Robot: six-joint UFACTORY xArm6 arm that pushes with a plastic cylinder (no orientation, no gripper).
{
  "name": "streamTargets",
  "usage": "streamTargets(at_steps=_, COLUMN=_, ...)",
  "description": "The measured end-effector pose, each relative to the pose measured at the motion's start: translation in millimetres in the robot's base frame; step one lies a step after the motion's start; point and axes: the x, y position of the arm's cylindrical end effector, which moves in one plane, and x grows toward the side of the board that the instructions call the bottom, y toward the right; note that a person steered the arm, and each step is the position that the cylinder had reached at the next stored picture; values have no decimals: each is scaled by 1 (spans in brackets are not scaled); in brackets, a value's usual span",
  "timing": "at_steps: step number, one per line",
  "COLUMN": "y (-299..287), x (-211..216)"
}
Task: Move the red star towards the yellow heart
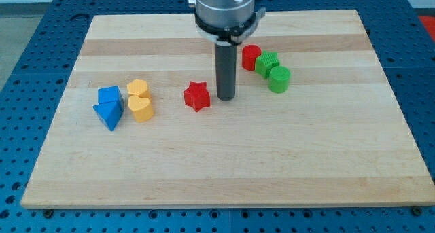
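The red star point(196, 96) lies on the wooden board a little left of the middle. The yellow heart point(141, 108) lies further to the view's left, just below a yellow hexagon-like block point(138, 89). My tip point(225, 97) stands on the board just right of the red star, with a small gap between them. The star is between my tip and the yellow heart.
A blue cube-like block point(109, 96) and a blue triangle point(108, 115) sit left of the yellow blocks. A red cylinder point(251, 57), a green star-like block point(267, 63) and a green cylinder point(279, 79) cluster right of the rod. The wooden board's point(224, 172) edges border a blue perforated table.
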Motion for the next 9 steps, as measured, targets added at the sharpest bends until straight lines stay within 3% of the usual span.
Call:
streamTargets(at_steps=2, y=-31, x=-9)
streamTargets(at_steps=3, y=-11, x=-7)
streamTargets(at_steps=4, y=-9, x=17)
streamTargets(at_steps=5, y=-28, x=44)
streamTargets(at_steps=7, y=-85, x=48)
streamTargets(at_steps=8, y=-70, x=58)
streamTargets(at_steps=9, y=-15, x=52)
